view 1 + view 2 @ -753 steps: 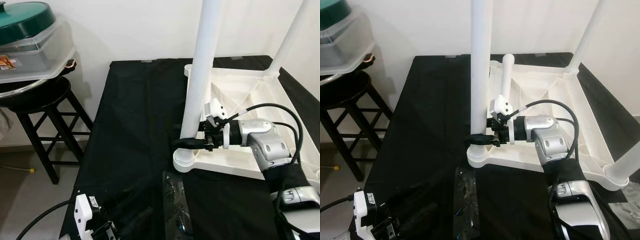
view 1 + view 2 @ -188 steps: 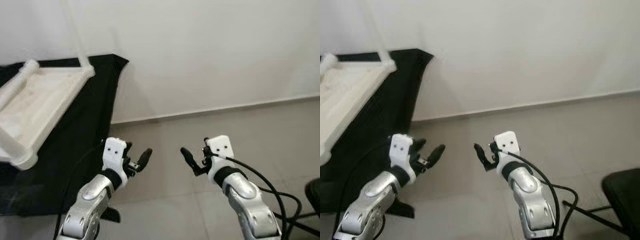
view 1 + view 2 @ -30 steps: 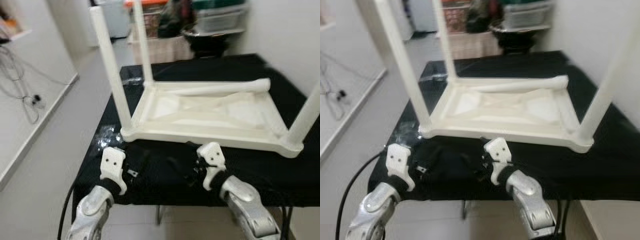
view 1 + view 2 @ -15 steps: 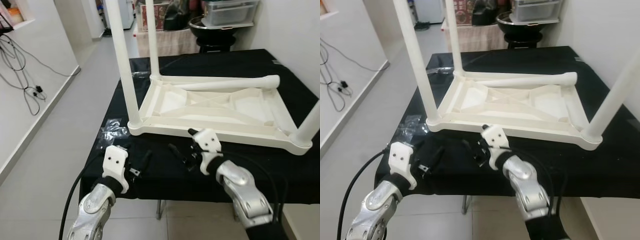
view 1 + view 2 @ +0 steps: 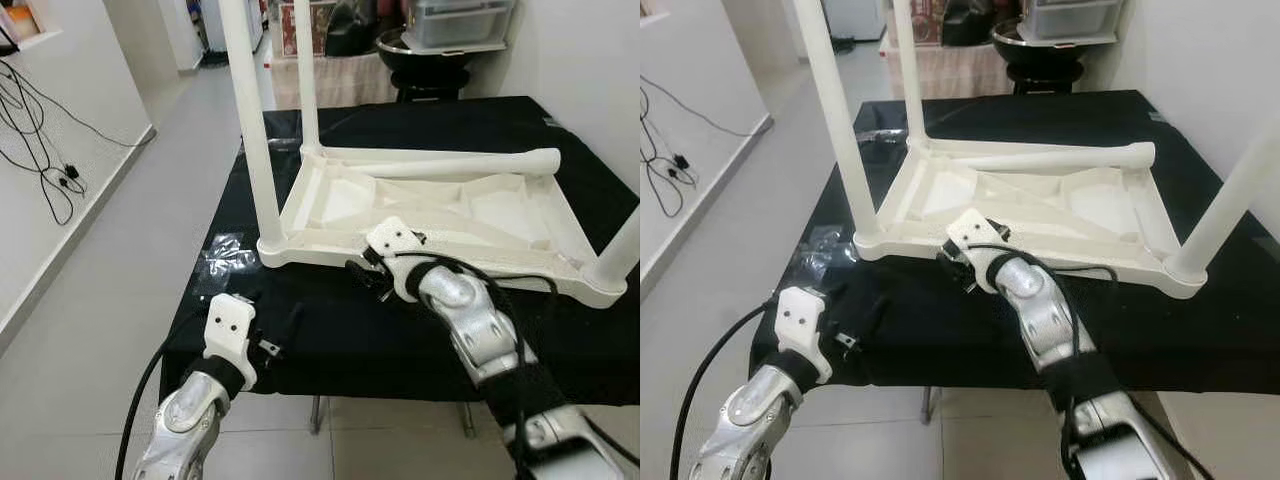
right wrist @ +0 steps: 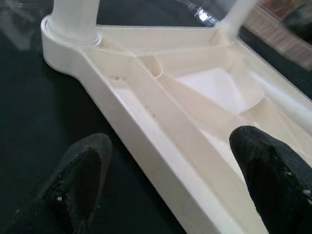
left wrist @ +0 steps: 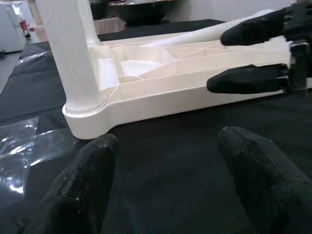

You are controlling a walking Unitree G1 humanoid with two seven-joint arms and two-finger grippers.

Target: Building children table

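Right gripper (image 5: 362,272) reaching over the near rim of an upturned white children's table (image 5: 470,215), black fingers spread apart, one finger (image 6: 80,175) over the black cloth (image 5: 330,330) outside the frame, the other finger (image 6: 265,165) above the ribbed underside inside it. Nothing clasped between them. Silver right arm (image 5: 465,320) stretched forward from the lower right, a black cable looped along it.

Left gripper (image 5: 275,330) hovering low over the cloth at the near edge of the work surface, short of the table's near-left corner, fingers parted and empty; through the wrist camera, that corner just beyond the left fingertip, with the right gripper's two fingers seen beyond, across the rim.

White children's table lying upside down on a black-draped work surface (image 5: 1140,330), top face down. Near-left leg (image 5: 245,120) standing upright in its corner socket; far-left leg (image 5: 305,70) upright behind it; near-right leg (image 5: 1230,195) rising at the right edge of view. Fourth leg (image 5: 460,165) loose, lying flat along the far rim of the frame.

Crumpled clear plastic wrap (image 5: 225,255) on the cloth just left of the near-left corner. Grey tiled floor (image 5: 110,250) to the left, black cables (image 5: 45,120) trailing down the white wall. Beyond the work surface, a dark round stool (image 5: 430,60) bearing a clear plastic container (image 5: 460,20).
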